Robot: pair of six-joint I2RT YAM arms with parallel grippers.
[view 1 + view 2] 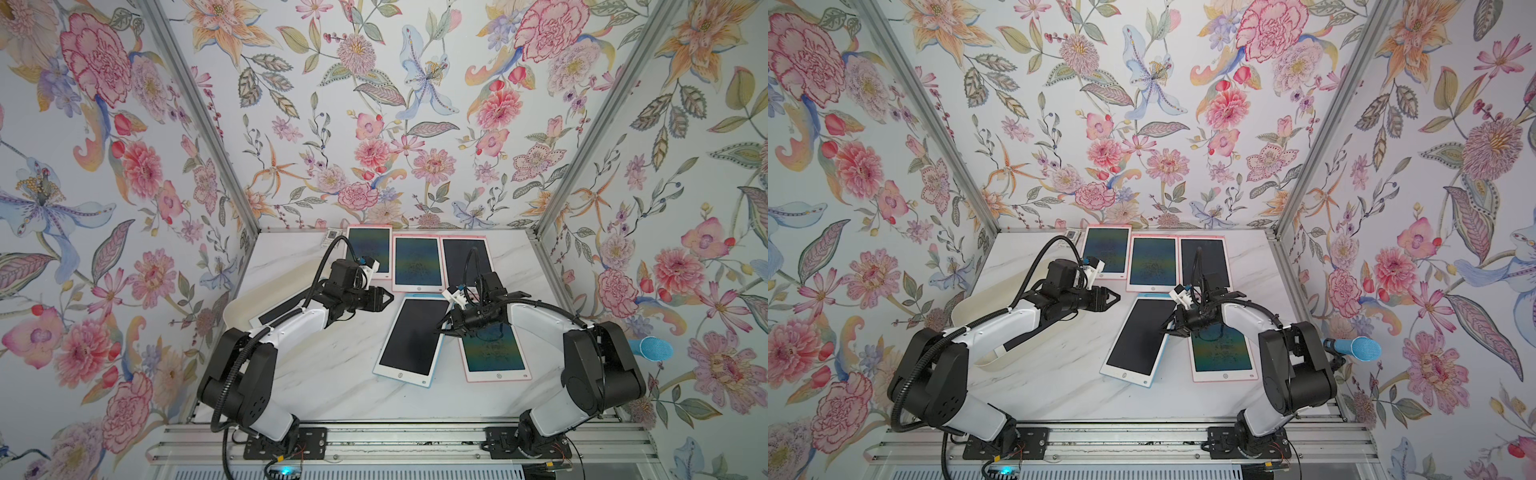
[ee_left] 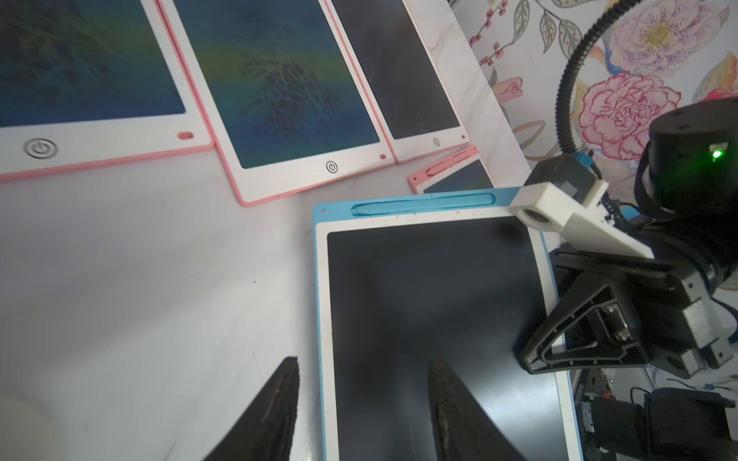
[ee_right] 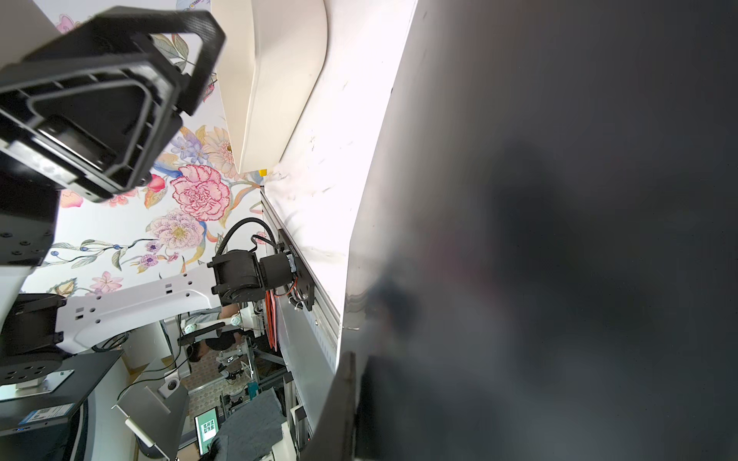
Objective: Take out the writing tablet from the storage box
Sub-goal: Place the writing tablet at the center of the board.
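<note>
Already out of the storage box [image 1: 235, 309] (cream, apart under the left arm), the blue-edged writing tablet [image 1: 409, 338] is held up, tilted over the table [image 1: 332, 374], by one long edge — the right gripper [image 1: 446, 330] is clamped on that thin edge — while the left gripper [image 2: 363, 371] hovers with jaws apart, empty.

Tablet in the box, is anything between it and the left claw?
No object blocks it that I can see. The tablet lies in the storage box, partly hidden under the left arm itself. The left gripper is open, past the box, pointing away from it.
</note>
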